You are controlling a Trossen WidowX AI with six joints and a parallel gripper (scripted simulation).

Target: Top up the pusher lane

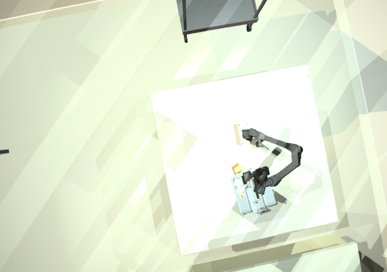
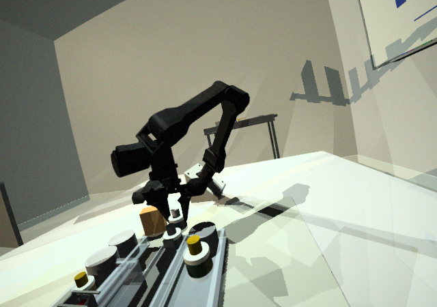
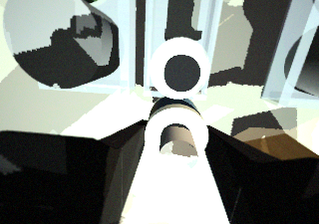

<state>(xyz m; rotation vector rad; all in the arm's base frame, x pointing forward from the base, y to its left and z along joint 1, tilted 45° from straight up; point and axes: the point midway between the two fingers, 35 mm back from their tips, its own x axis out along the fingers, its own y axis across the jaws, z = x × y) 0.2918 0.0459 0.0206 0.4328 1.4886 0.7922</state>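
My gripper is shut on a jar with a white shoulder, a greyish knob and a dark band, held upright just outside the front end of the middle lane. Another white-shouldered jar with a dark-looking knob stands in that lane at its front end, in line with the held one. The two are very close; I cannot tell whether they touch. The held jar's base and the low front stop are mostly hidden. A small red part shows farther back in the middle lane.
In the exterior view, a grey cylinder and a yellow-knobbed jar stand in the right lane. Two grey cylinders and another yellow-knobbed jar stand on the left. An orange block sits near the lane fronts.
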